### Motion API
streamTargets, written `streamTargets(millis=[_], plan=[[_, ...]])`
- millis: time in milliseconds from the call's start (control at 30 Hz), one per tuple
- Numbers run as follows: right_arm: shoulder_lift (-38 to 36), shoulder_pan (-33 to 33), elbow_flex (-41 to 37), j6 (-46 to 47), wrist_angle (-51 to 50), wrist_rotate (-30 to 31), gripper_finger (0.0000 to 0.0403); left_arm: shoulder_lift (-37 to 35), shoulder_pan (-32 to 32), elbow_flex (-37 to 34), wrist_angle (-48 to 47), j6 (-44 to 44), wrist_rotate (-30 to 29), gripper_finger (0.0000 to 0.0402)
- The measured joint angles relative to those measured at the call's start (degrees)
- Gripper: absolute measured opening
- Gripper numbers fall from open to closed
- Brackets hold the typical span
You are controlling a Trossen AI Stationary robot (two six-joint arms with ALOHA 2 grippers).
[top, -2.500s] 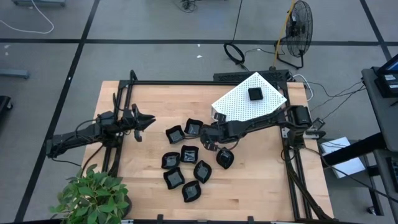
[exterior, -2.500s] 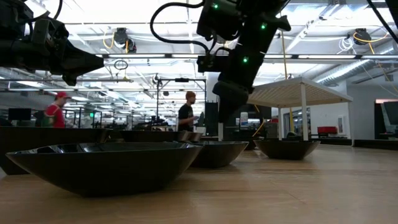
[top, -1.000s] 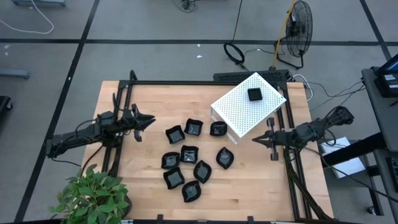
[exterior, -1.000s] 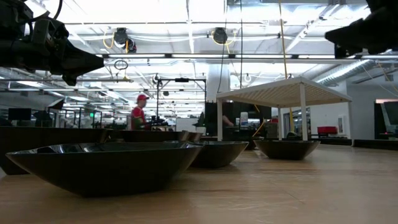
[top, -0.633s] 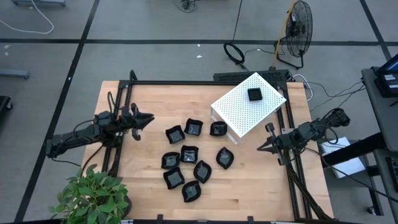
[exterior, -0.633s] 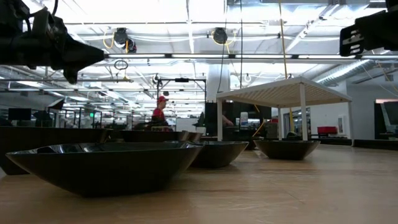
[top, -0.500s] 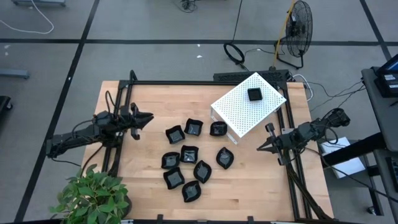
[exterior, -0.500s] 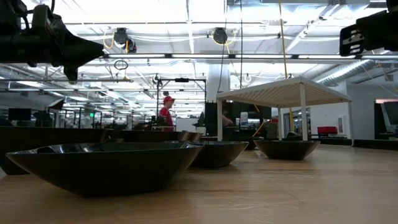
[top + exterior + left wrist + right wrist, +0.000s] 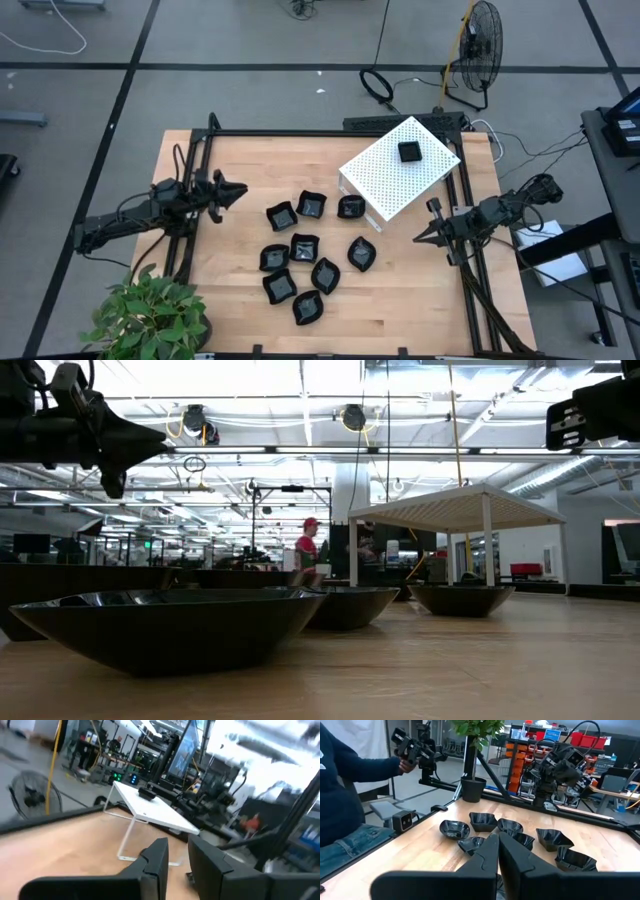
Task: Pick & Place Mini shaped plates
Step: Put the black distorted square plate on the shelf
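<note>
2 claws idle, empty: left claw point(image 9: 240, 190) slightly apart, right claw point(image 9: 418, 237) together, off mini plates point(image 9: 303, 247).

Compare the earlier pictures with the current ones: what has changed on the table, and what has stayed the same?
The right gripper has pulled back from the cluster of mini shaped plates to the table's right edge, jaws shut and empty. A plate it had covered now lies beside the white box. The left gripper barely shifted. The other plates and the box stayed put.

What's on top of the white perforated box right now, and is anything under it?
One small black plate sits on top of the white perforated box. Another plate lies on the table against its near edge. The lid hides whatever lies beneath from above.
</note>
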Motion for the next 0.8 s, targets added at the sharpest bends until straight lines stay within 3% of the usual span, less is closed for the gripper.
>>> streamTargets(millis=[100, 200, 333, 567, 800], plan=[[0.0, 0.0, 0.02, 0.0, 0.0, 0.0, 0.0, 0.1, 0.0, 0.38, -0.59, -4.73, -0.05, 0.0077], [0.0, 0.0, 0.02, 0.0, 0.0, 0.0, 0.0, 1.76, 0.0, 2.05, -2.5, -3.73, -0.06, 0.0087], [0.0, 0.0, 0.04, 0.01, 0.0, 0.0, 0.0, 7.95, 0.0, 5.39, -2.95, -0.65, -0.12, 0.0132], [0.0, 0.0, 0.04, 0.02, 0.0, 0.0, 0.0, 26.19, 0.0, 17.93, -9.72, 4.21, -0.59, 0.0227], [0.02, 0.0, 0.04, 0.02, 0.0, -0.01, 0.0, 48.04, 0.0, 29.41, -25.08, 15.29, -4.37, 0.0239]])
